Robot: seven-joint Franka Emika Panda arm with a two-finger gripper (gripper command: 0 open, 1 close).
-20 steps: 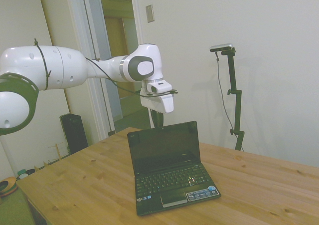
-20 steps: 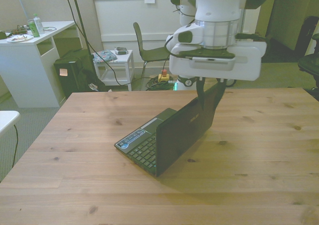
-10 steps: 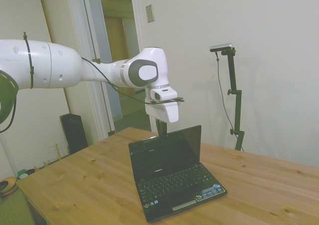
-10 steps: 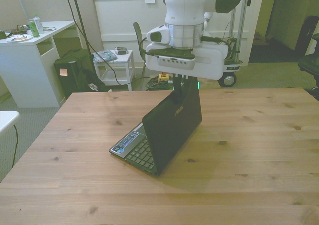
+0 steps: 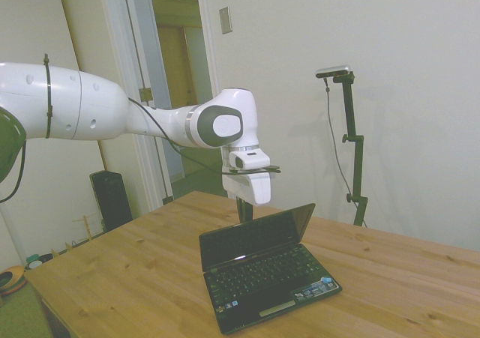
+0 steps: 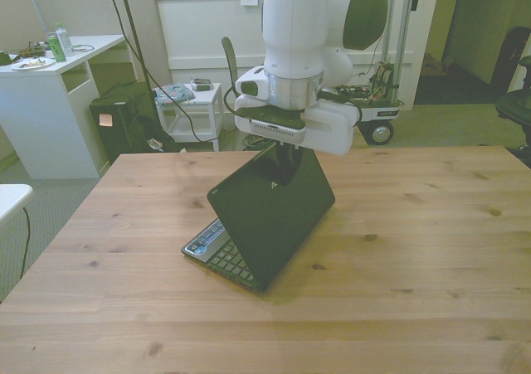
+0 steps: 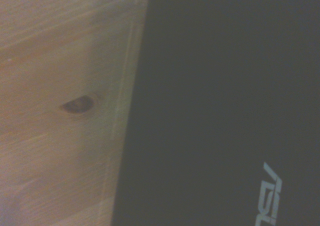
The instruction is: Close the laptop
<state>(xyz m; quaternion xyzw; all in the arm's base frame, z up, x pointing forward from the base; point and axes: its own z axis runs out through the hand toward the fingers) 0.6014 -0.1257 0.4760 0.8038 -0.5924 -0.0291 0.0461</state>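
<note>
The small black laptop (image 5: 264,272) stands open near the middle of the wooden table (image 5: 120,278), with blue and white stickers on its palm rest. Its lid leans forward over the keyboard, roughly half way down. In the front view I see the lid's dark back (image 6: 270,212) tilted toward the front view's left. My gripper (image 5: 244,207) presses from above and behind on the lid's top edge, and it shows at that same edge (image 6: 286,154) in the front view. The wrist view is filled by the lid's back (image 7: 225,110) with a pale logo, beside bare wood (image 7: 65,85).
Beyond the table's far edge in the front view stand a white desk (image 6: 50,100), a black bin (image 6: 120,121), a small white side table (image 6: 191,104) and a chair (image 6: 241,80). A doorway (image 5: 176,91) lies behind the arm in the side view.
The gripper has pushed down and forward on the lid. The screen went from upright to leaning well over the keyboard, and the laptop's base slid slightly along the table.
</note>
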